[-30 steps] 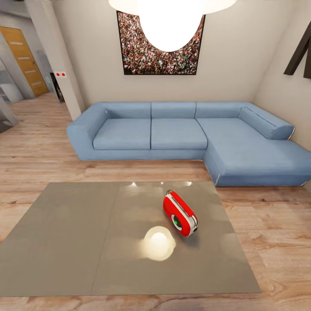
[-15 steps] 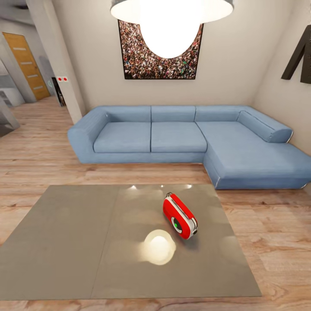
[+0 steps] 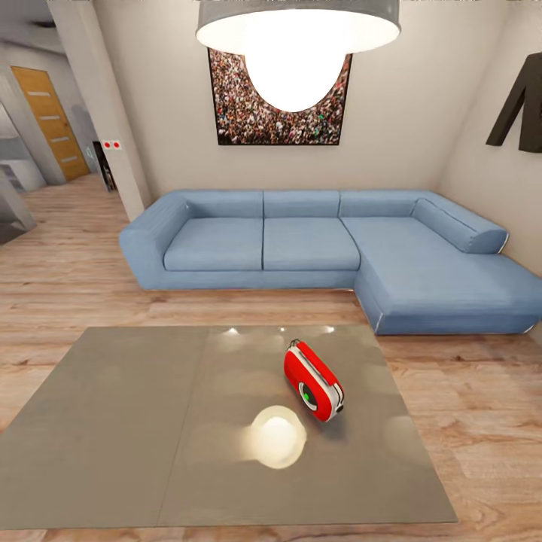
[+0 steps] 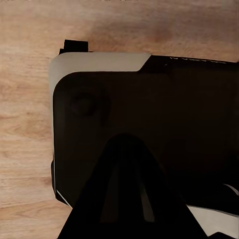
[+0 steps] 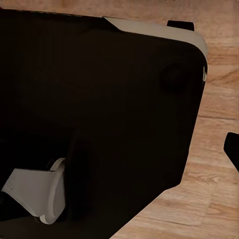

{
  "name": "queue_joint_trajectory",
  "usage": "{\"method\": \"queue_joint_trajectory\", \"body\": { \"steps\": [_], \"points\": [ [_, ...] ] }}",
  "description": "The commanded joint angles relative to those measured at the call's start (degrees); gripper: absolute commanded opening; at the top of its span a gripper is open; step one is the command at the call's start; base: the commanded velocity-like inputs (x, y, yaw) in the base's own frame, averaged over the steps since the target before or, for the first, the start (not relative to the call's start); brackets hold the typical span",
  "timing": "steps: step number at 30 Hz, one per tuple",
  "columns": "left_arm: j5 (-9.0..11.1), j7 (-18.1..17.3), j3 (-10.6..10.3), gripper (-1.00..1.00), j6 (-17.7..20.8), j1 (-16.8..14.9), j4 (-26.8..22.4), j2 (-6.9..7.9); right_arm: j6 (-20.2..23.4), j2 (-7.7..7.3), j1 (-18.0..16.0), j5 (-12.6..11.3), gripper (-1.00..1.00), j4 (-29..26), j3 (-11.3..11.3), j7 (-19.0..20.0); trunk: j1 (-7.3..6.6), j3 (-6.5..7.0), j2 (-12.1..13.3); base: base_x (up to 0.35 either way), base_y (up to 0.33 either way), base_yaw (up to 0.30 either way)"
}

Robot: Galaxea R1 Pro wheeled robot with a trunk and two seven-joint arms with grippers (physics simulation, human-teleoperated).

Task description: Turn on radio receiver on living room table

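You've got the radio receiver (image 3: 313, 380) standing on the grey table (image 3: 113, 421), right of the seam & toward the far edge, dial facing you, w/ a bright lamp reflection (image 3: 276, 436) just in front-left of it on the glossy top. Blue sofa (image 3: 316, 245) sits beyond the table under the crowd picture (image 3: 226, 113), pendant lamp (image 3: 297, 38) overhead. Wrist cams look down at the dark robot base (image 4: 149, 129) over wood floor (image 4: 25, 149); can't tell how far either gripper is open or whether it has hold of anything.
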Motion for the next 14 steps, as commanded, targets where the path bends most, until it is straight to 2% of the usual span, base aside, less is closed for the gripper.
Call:
{"method": "queue_joint_trajectory", "body": {
  "steps": [1, 14],
  "points": [
    [0.0, 0.0, 0.0, -1.00, 0.0, 0.0, 0.0, 0.00, 0.0, 0.00, 0.0, 0.0, 1.00, 0.0, 0.0, 0.0, 0.00, 0.02, 0.0, 0.000, 0.000, 0.000],
    [0.0, 0.0, 0.0, -1.00, 0.0, 0.0, 0.0, 0.00, 0.1, 0.00, 0.0, 0.0, 1.00, 0.0, 0.0, 0.0, 0.00, 0.08, 0.0, 0.000, 0.000, 0.000]
  ]
}}
